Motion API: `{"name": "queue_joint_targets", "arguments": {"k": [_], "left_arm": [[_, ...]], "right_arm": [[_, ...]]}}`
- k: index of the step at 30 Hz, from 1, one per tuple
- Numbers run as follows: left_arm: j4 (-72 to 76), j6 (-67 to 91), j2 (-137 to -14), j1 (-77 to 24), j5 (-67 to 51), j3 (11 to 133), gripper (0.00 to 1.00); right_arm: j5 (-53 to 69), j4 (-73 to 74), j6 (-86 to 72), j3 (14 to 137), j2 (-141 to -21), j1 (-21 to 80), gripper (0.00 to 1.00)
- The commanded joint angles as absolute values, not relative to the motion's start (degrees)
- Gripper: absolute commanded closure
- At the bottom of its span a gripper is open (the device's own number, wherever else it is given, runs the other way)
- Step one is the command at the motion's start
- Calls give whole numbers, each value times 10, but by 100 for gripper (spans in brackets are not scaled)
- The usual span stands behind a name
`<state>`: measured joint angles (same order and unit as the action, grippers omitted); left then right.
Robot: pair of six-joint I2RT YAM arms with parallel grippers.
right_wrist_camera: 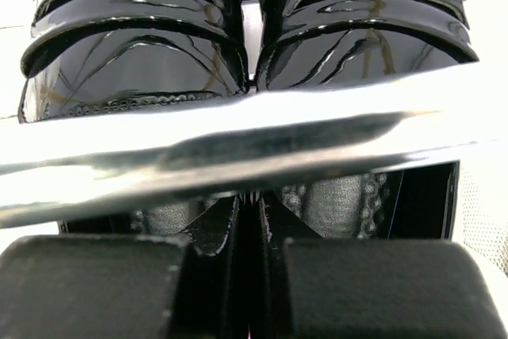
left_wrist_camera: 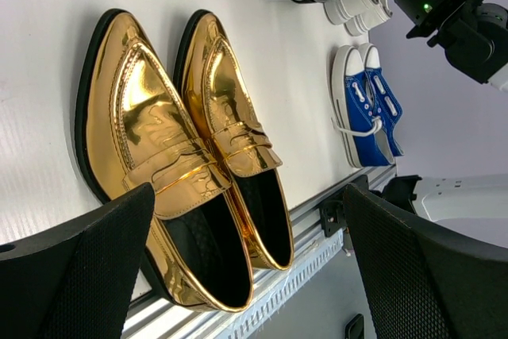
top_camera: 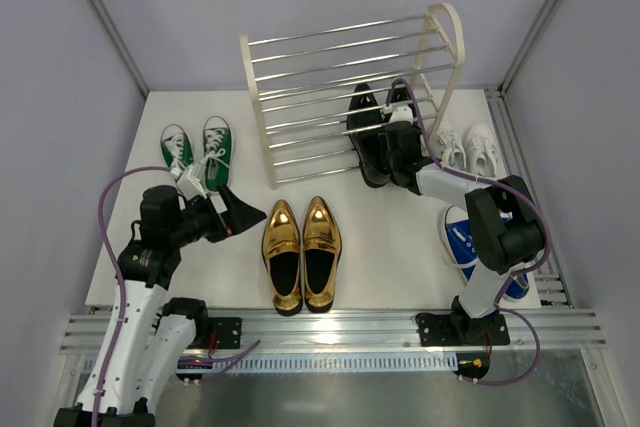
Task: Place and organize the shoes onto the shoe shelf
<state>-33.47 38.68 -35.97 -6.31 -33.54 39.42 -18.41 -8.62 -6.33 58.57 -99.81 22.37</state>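
Note:
The shoe shelf (top_camera: 350, 77) stands at the back centre. My right gripper (top_camera: 400, 152) reaches into its bottom tier and is shut on the inner heel edges of the glossy black dress shoes (top_camera: 372, 137). In the right wrist view the gripper (right_wrist_camera: 255, 260) pinches both black shoes (right_wrist_camera: 135, 45) together, behind a chrome rod (right_wrist_camera: 238, 136). My left gripper (top_camera: 235, 212) is open and empty, just left of the gold loafers (top_camera: 302, 252). In the left wrist view the loafers (left_wrist_camera: 167, 140) lie between and beyond its spread fingers (left_wrist_camera: 79, 267).
Green sneakers (top_camera: 195, 147) lie left of the shelf, behind my left gripper. White sneakers (top_camera: 468, 147) lie right of the shelf. Blue sneakers (top_camera: 462, 237) sit at the right, partly hidden by my right arm, and also show in the left wrist view (left_wrist_camera: 369, 105). Walls enclose both sides.

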Motion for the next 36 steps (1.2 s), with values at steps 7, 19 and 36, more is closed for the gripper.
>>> {"name": "queue_joint_targets", "arguments": {"k": [7, 19, 36], "left_arm": [[-341, 382, -348, -63, -336, 408, 0], [-329, 388, -351, -63, -335, 402, 0], [-307, 401, -356, -63, -344, 401, 0]], "right_arm": [[-187, -250, -60, 596, -958, 223, 43], [-222, -214, -87, 515, -825, 231, 18], [-286, -17, -114, 582, -853, 139, 15]]}}
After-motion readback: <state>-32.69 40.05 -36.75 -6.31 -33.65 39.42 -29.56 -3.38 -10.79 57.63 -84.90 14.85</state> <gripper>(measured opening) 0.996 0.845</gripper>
